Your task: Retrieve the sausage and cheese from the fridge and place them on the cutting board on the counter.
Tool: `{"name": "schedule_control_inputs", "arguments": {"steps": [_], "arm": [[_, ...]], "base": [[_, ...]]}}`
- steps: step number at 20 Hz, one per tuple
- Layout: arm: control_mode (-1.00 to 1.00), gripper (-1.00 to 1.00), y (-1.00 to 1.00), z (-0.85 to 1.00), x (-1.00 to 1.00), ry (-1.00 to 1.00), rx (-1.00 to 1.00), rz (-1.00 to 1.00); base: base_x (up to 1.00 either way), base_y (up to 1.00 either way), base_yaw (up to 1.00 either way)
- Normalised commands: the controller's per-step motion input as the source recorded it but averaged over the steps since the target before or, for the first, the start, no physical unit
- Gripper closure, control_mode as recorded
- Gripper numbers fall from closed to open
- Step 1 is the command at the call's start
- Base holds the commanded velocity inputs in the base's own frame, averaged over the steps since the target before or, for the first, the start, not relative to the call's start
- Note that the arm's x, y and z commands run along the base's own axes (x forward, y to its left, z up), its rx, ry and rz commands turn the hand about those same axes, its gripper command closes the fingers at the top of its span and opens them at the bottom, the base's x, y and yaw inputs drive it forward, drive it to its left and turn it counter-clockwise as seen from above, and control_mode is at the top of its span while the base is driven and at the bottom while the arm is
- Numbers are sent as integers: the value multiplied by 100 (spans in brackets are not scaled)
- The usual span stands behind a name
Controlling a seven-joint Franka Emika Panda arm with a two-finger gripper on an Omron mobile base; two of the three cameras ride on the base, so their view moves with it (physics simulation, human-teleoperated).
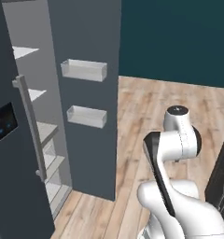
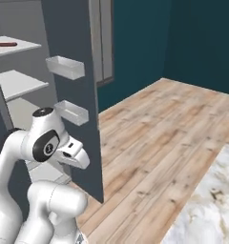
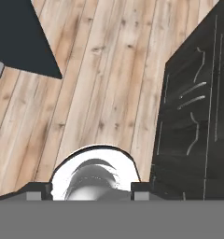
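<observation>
The fridge (image 1: 20,186) stands with its right door (image 1: 93,140) swung open, showing white shelves (image 2: 18,83). The sausage (image 2: 6,44), a slim dark red rod, lies on the top shelf at the left edge of the right base view. The cheese and the cutting board are out of view. A corner of the marble counter (image 2: 207,209) shows at the lower right. My gripper (image 3: 89,192) hangs folded low by the base, pointing down at the wood floor, far from the shelves. Its fingertips (image 3: 39,190) stand apart with nothing between them.
Two white bins (image 1: 84,70) hang on the inside of the open door. The shut left door carries a long grey handle (image 1: 31,126) and a black panel (image 1: 4,123). Dark counter cabinets (image 3: 193,116) stand close on the right. Wood floor (image 2: 159,133) stretches ahead.
</observation>
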Motion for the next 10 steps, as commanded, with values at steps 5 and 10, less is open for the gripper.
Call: {"name": "schedule_control_inputs", "arguments": {"steps": [5, 10], "arm": [[100, -100, 0, 0, 0, 0, 0, 0], [100, -100, 0, 0, 0, 0, 0, 0]], "base": [[43, -33, 46], [46, -28, 44]]}}
